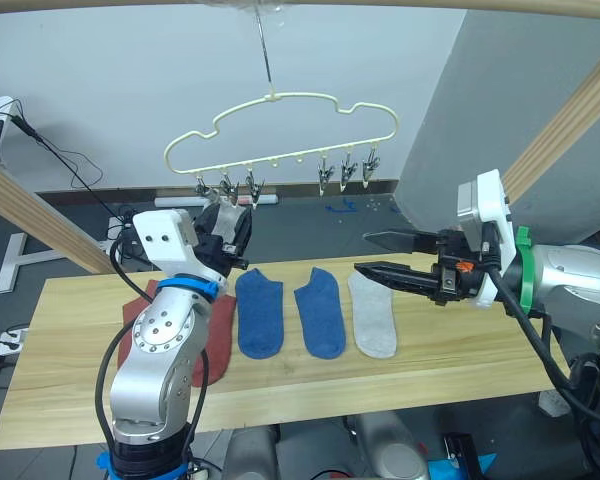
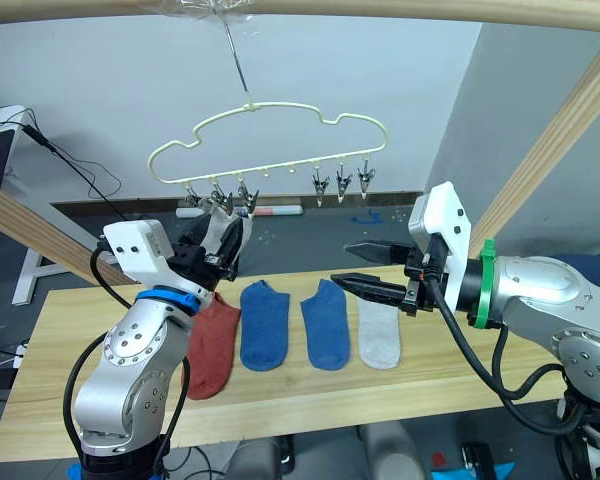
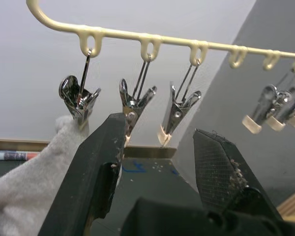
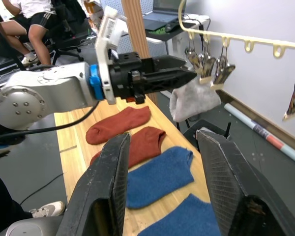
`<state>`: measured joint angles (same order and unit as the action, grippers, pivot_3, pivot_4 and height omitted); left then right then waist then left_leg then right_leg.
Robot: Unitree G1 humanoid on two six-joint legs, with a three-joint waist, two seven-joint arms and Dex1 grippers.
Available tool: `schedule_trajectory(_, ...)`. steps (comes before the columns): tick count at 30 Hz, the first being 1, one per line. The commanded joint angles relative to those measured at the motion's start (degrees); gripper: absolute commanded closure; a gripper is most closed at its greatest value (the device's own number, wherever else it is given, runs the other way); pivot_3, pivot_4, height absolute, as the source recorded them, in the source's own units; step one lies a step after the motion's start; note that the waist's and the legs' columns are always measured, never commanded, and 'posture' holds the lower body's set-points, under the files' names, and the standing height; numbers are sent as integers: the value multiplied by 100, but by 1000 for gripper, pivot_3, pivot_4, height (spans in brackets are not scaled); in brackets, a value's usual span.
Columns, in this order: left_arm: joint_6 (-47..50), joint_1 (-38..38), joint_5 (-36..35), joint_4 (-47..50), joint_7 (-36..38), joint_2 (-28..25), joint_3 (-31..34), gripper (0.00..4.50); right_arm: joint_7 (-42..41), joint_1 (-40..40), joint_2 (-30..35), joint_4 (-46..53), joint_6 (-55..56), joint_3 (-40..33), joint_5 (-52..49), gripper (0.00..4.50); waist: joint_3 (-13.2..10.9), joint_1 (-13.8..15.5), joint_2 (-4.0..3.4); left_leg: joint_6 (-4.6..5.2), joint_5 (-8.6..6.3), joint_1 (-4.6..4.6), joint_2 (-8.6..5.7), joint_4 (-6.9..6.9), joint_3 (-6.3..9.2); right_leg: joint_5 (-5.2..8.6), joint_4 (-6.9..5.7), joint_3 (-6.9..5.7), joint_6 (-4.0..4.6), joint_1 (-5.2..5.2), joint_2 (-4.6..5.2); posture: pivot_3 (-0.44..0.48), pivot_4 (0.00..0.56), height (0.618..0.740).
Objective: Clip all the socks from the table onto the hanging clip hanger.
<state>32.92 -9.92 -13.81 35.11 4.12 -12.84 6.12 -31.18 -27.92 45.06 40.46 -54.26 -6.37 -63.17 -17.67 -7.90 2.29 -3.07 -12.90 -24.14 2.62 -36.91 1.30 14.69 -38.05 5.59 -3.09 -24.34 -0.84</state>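
Observation:
The pale yellow clip hanger hangs by its hook above the table, with three metal clips at its left end and three more at its right. A light grey sock hangs from the leftmost clip. My left gripper is open just below the left clips, the sock beside one finger. Flat on the table lie two rust-red socks, partly hidden by my left arm, two blue socks and one grey sock. My right gripper hovers open above that grey sock.
Thick wooden frame beams slant down at the left and at the right. A white roll and cables lie on the dark floor behind the table. A seated person shows in the right wrist view.

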Motion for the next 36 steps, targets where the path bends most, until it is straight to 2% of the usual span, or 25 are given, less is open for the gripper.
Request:
schedule_trajectory(1,-6,-77,116,93,-146,37,62,2020,-5,-49,62,153,44,-33,-132,2257,-2,5,0,0,0,-2,0,0,1,0,3,-2,0,0,0,-204,340,740)
schedule_trajectory(11,-75,-564,121,-415,-226,82,156,2020,218,16,84,241,39,-51,-264,2257,-81,10,2,0,-1,-10,-1,-1,3,-1,7,-5,-2,-3,1,-218,352,740)
schedule_trajectory(26,-165,-547,147,-495,-79,110,45,2020,542,147,186,358,80,-84,-480,2257,-100,-2,0,-2,-2,-25,0,0,2,0,13,-4,-2,-16,3,-241,350,740)
schedule_trajectory(36,-371,-945,185,-934,-103,168,74,2020,640,171,213,379,82,-87,-505,2257,-102,-4,0,-2,-2,-33,0,0,1,-1,13,-4,-2,-25,3,-257,351,740)
